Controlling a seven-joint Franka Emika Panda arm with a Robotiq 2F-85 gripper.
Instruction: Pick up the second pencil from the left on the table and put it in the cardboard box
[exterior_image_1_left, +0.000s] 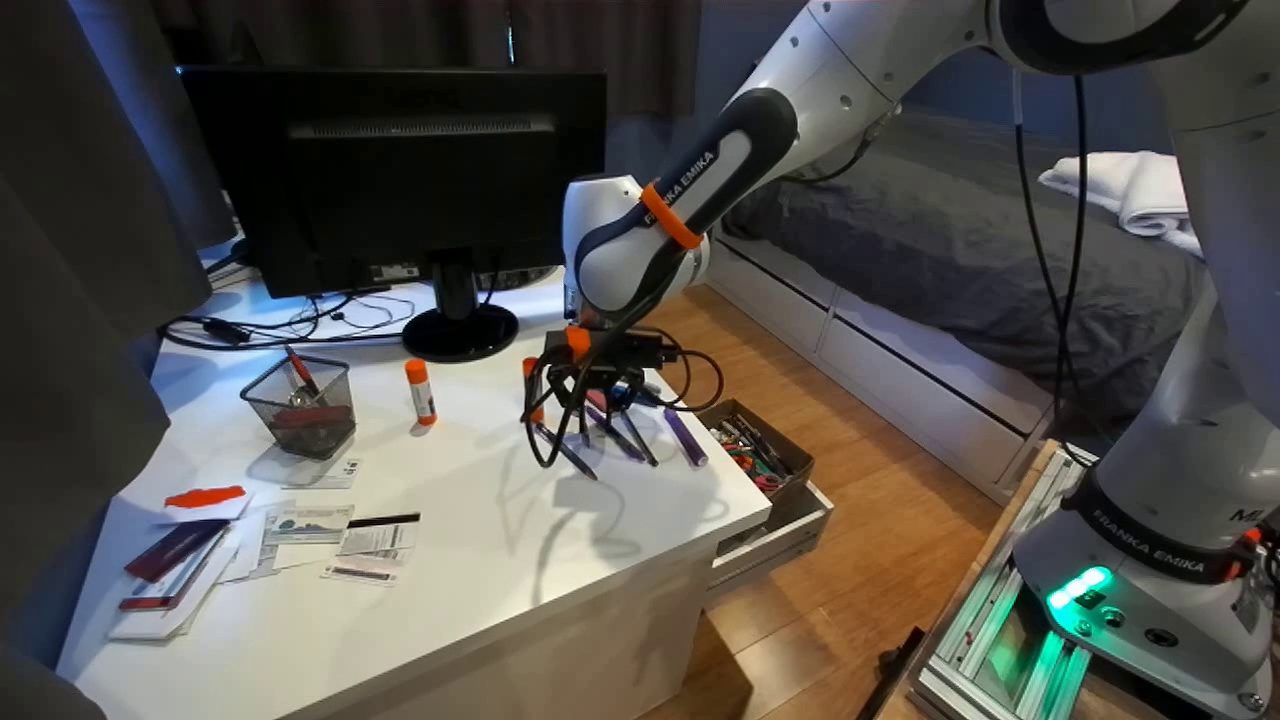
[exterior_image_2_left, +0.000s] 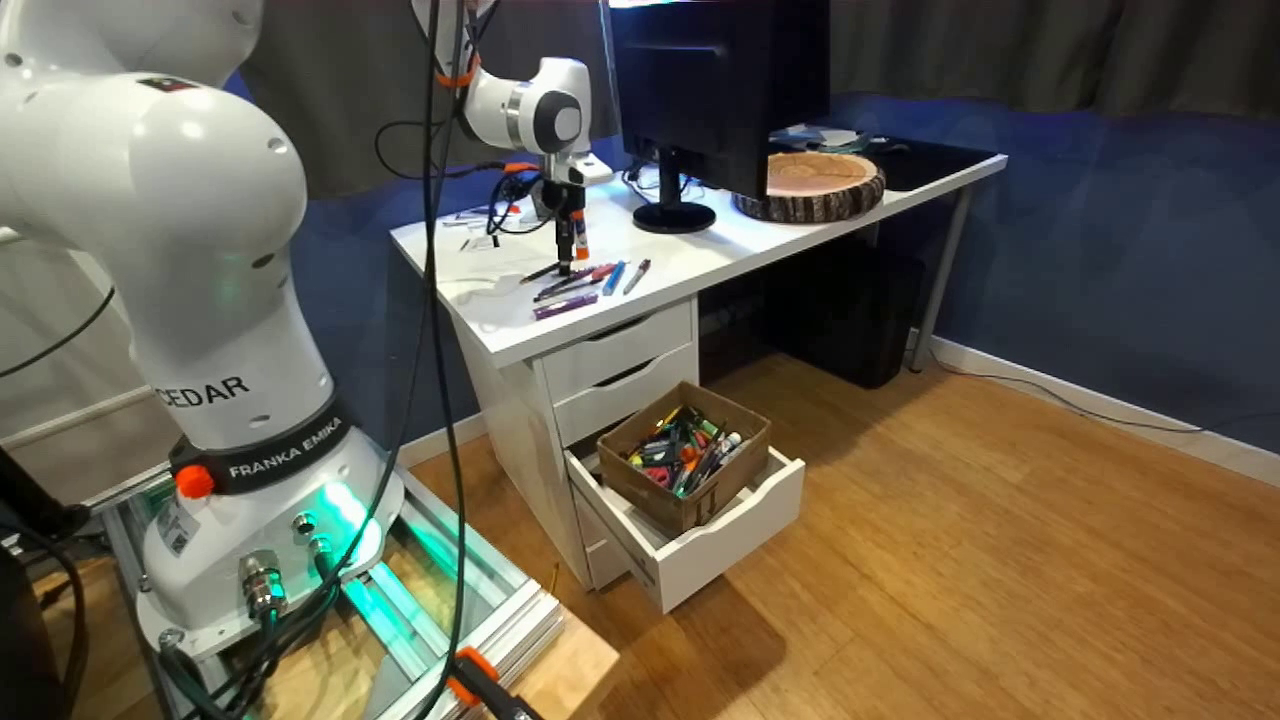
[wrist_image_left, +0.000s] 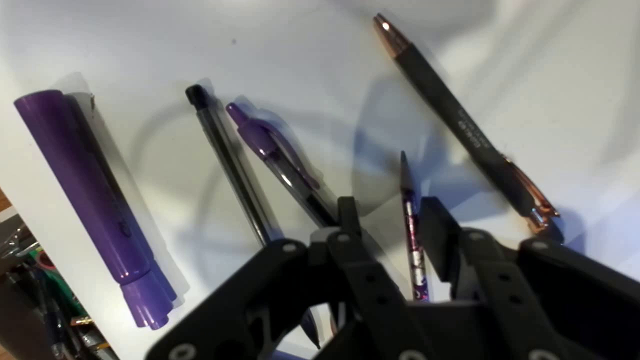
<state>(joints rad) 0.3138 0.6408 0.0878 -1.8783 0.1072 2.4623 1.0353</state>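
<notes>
The claw (wrist_image_left: 392, 219) stood with jaws apart. In the wrist view the patterned pencil (wrist_image_left: 413, 227), judged the target, lay off-centre between them on the worktop (exterior_image_1_left: 470, 530), long axis nearly square to the closing line. The cardboard box (exterior_image_2_left: 725, 481) stood below the claw, well apart.

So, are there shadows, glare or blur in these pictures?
Looping shadows cross the white desk in an exterior view; green light glows on the robot base in both exterior views; the black pen has a glinting tip and blurry lettering in the wrist view.
</notes>
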